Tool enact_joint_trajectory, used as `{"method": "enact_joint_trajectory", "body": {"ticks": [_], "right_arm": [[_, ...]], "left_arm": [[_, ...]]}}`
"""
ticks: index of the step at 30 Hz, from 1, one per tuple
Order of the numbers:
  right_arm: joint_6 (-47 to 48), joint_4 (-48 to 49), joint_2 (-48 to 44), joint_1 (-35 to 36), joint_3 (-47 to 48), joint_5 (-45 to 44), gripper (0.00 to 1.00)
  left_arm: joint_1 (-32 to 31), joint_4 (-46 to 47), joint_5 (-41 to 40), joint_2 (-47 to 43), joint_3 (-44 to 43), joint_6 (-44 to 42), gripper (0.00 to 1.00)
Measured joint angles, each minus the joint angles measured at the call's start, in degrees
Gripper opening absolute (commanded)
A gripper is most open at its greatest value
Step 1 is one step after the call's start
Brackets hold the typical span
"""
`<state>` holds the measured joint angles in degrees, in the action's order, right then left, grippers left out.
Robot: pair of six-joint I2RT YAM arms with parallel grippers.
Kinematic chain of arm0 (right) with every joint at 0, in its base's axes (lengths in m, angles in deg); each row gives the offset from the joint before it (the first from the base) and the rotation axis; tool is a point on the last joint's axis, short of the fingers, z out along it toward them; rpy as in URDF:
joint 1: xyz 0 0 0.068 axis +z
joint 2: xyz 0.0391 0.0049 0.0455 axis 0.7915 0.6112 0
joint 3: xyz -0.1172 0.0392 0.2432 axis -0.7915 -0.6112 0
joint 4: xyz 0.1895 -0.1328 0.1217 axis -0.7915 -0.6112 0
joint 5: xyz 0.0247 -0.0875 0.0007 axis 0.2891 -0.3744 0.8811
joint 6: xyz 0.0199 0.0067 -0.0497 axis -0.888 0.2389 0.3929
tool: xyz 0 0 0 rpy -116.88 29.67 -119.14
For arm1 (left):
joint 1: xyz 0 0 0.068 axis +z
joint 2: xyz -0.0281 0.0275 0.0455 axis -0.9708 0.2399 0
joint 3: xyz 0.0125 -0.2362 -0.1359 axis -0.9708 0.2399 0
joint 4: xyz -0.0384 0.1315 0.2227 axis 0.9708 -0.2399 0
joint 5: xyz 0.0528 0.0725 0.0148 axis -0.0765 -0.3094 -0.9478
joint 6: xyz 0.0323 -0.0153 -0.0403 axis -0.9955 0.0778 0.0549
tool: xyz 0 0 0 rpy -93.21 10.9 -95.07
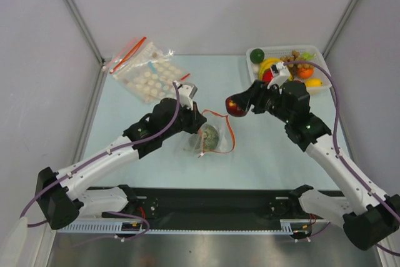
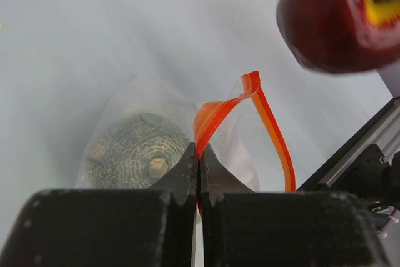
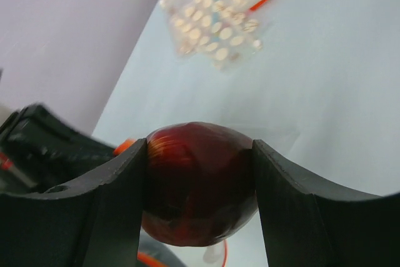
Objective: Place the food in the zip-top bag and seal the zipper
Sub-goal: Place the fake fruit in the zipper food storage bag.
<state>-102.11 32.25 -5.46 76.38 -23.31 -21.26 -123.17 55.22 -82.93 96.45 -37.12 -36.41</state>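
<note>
The clear zip-top bag (image 1: 206,137) lies mid-table with the rough grey-green ball (image 1: 209,136) inside it. Its red zipper (image 1: 230,130) curls open in a loop. My left gripper (image 1: 195,119) is shut on one lip of the zipper (image 2: 215,117) and lifts it; the grey-green ball (image 2: 134,152) shows through the plastic just in front of the fingers. My right gripper (image 1: 240,105) is shut on a dark red piece (image 1: 235,107) and holds it in the air just right of and above the bag's mouth. In the right wrist view the dark red piece (image 3: 199,179) fills the gap between both fingers.
A white tray (image 1: 319,57) at the back right holds a dark green ball (image 1: 255,55), bananas, a brown grape bunch and orange pieces. Clear bags with pale discs (image 1: 149,74) lie at the back left. Grey walls stand on both sides.
</note>
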Motion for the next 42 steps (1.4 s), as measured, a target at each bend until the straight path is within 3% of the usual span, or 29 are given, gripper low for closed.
{"method": "enact_joint_trajectory", "body": {"ticks": [5,15,18,21,22,25,32,36,42], "right_arm": [[0.7,3.1,-4.2,8.1,-3.9,0.8,0.25],[6.8,6.5,0.3,22.1,-4.0,-3.3,0.29],[7.6,6.6,2.2,23.7,-4.0,-5.7,0.37],[8.3,6.7,3.3,24.0,-4.0,-7.8,0.54],[8.5,6.7,3.7,24.1,-4.0,-8.2,0.66],[8.9,6.6,4.3,24.5,-4.0,-9.7,0.76],[9.7,6.3,4.2,26.0,-4.0,-11.4,0.8],[9.8,4.0,4.2,26.3,-3.1,-14.3,0.7],[9.7,-1.2,4.4,26.2,0.2,-19.1,0.65]], "left_arm": [[0.2,-1.3,-1.9,0.0,-0.6,0.0,0.0],[1.8,-2.6,-4.9,-2.8,-0.5,0.2,0.0],[1.8,-2.5,-5.2,-5.1,0.2,0.2,0.0],[1.8,-2.2,-5.5,-7.4,1.3,0.2,0.0],[1.8,-2.2,-5.5,-7.9,1.5,0.2,0.0],[1.8,-1.8,-5.5,-8.3,1.5,0.2,0.0],[1.8,-1.6,-5.5,-8.3,1.6,0.2,0.0],[1.8,-1.7,-6.3,-8.3,1.6,0.3,0.0],[2.2,-2.7,-9.0,-8.3,1.6,1.2,0.02]]}}
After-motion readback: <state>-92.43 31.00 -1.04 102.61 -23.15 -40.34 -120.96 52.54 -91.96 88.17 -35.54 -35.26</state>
